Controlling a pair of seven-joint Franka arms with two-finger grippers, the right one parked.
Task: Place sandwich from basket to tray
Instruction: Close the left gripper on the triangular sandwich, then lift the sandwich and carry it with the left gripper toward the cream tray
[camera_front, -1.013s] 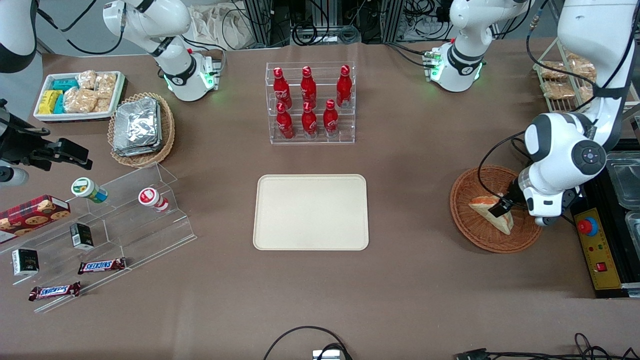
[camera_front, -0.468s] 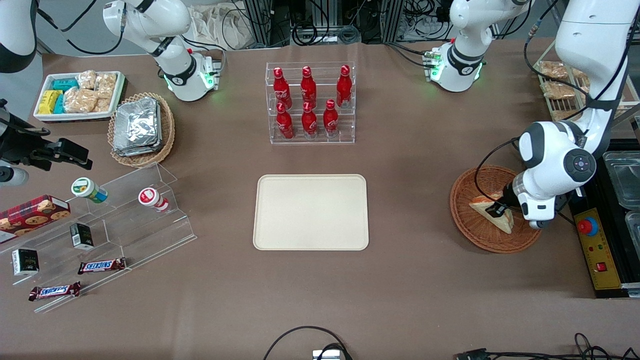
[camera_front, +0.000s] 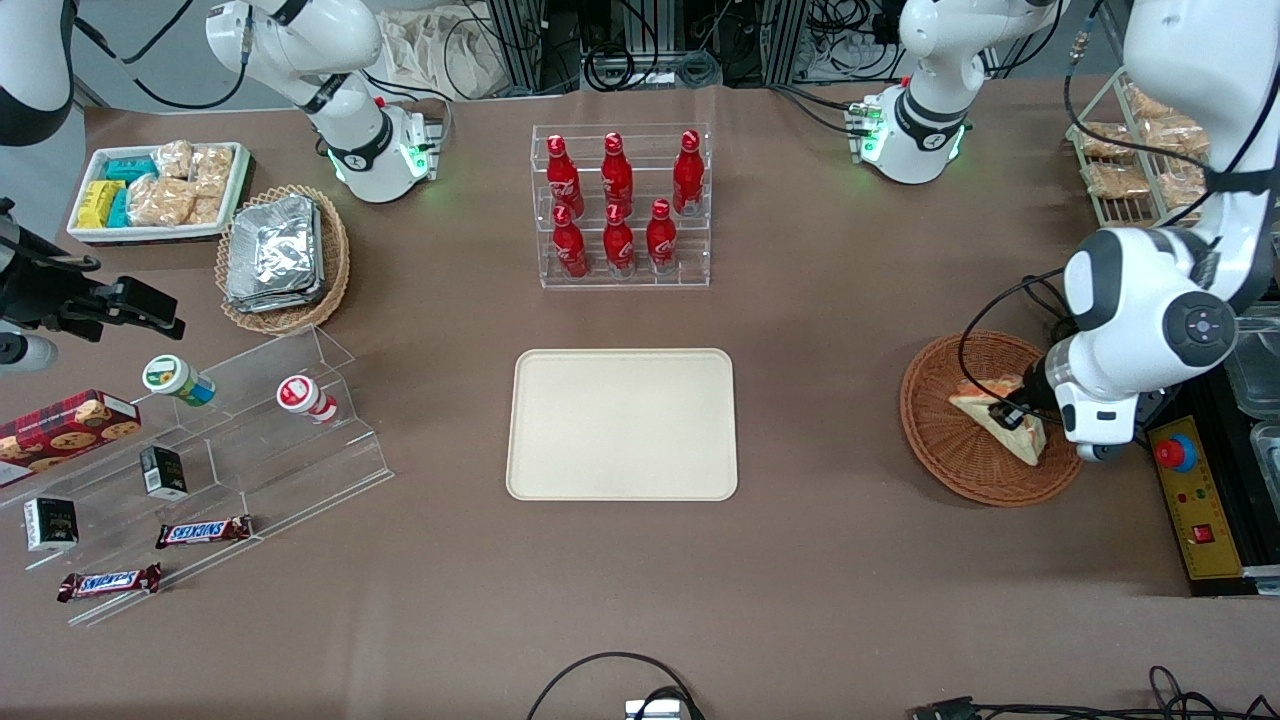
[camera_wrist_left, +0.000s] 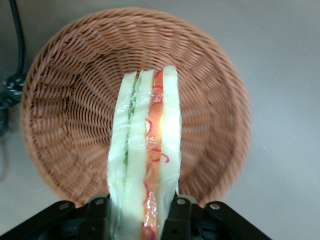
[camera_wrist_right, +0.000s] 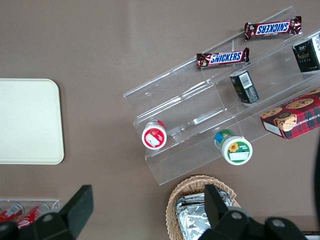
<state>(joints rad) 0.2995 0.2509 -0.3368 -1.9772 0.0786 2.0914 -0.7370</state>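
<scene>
My left gripper (camera_front: 1012, 412) is shut on the sandwich (camera_front: 1000, 424), a pale bread wedge with orange-red and green filling. It holds the sandwich over the round reddish-brown wicker basket (camera_front: 940, 440) at the working arm's end of the table. In the left wrist view the two black fingers (camera_wrist_left: 177, 217) press both bread sides of the sandwich (camera_wrist_left: 145, 160), the gripper (camera_wrist_left: 141, 220) holds it on edge, and the basket (camera_wrist_left: 65, 110) lies below it with nothing else inside. The cream tray (camera_front: 621, 423) lies bare at the table's middle, and it also shows in the right wrist view (camera_wrist_right: 27, 122).
A clear rack of red bottles (camera_front: 620, 205) stands farther from the camera than the tray. A yellow box with a red stop button (camera_front: 1190, 490) sits beside the basket. A stepped acrylic shelf (camera_front: 250, 440) with snacks, a lighter basket of foil packs (camera_front: 283, 255) and a white bin (camera_front: 160, 190) lie toward the parked arm's end.
The gripper, with the sandwich in it, has risen a little, and the arm's elbow has swung toward the working arm's end of the table.
</scene>
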